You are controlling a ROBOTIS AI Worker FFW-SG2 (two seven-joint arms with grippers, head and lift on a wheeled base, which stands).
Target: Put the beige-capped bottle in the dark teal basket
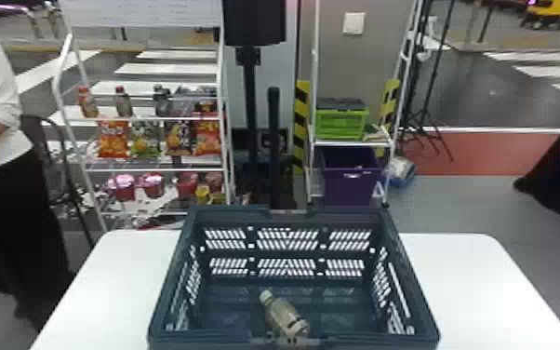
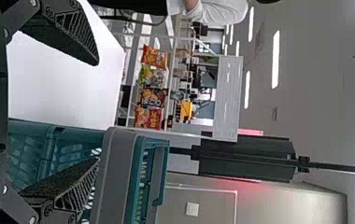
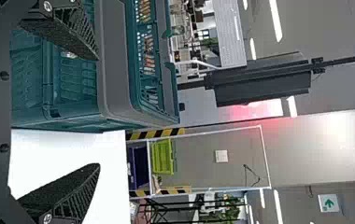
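I've got the beige-capped plastic bottle lying inside the dark teal slotted plastic basket, near its front wall, on the white table. My black left gripper and black right gripper: fingers spread.

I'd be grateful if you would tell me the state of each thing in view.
Bottle: capped, lying on its side inside the basket.
Basket: upright, open-topped, standing on the table.
Left gripper: open, empty.
Right gripper: open, empty.
Snack bags: upright on the rack.
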